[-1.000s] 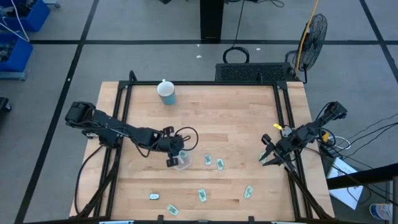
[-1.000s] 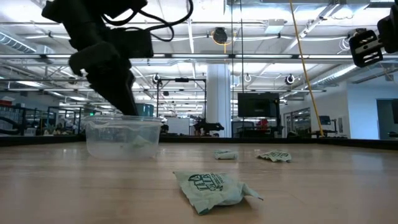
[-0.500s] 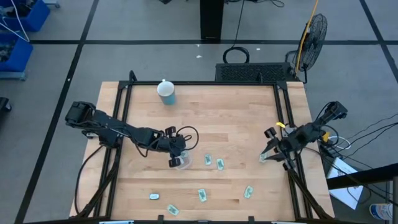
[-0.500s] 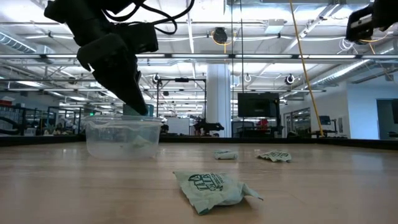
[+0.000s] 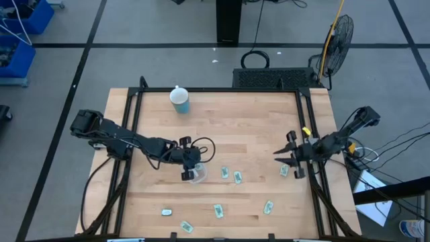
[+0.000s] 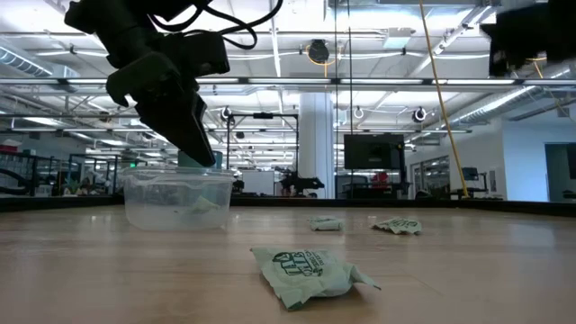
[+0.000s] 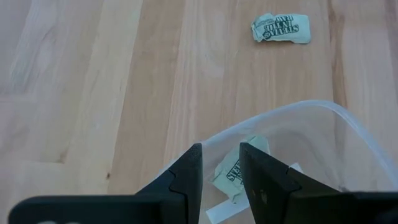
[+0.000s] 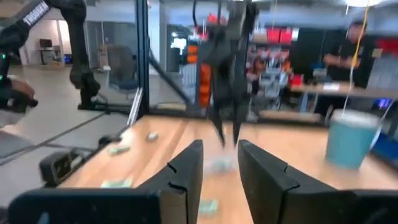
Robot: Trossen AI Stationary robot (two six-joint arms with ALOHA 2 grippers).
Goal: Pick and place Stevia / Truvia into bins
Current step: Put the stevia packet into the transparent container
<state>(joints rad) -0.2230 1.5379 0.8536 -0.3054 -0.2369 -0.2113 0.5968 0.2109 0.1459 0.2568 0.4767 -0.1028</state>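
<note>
The clear bin (image 5: 197, 174) stands on its base near the table's middle, with pale green sachets (image 7: 238, 175) lying inside it. My left gripper (image 6: 203, 158) hovers just above the bin's rim (image 7: 292, 109), fingers pointing down, open by a narrow gap and empty. Several more sachets lie flat on the table: two right of the bin (image 5: 225, 172) (image 5: 238, 177), one near the right rail (image 5: 283, 171), others along the near edge (image 5: 218, 211). My right gripper (image 5: 287, 156) is raised by the right rail, open, empty, pointing level toward the table's left.
A light blue cup with a white lid (image 5: 179, 99) stands at the far left of the table. Black rails (image 5: 306, 128) run along both sides. A crumpled sachet (image 6: 310, 274) lies close to the low camera. A person (image 8: 351, 43) stands in the room beyond.
My right gripper has risen from beside the sachet near the right rail and tipped from slanting down to level, facing the table's left; that sachet stays on the table. My left gripper has turned slightly and lifted a little over the bin.
</note>
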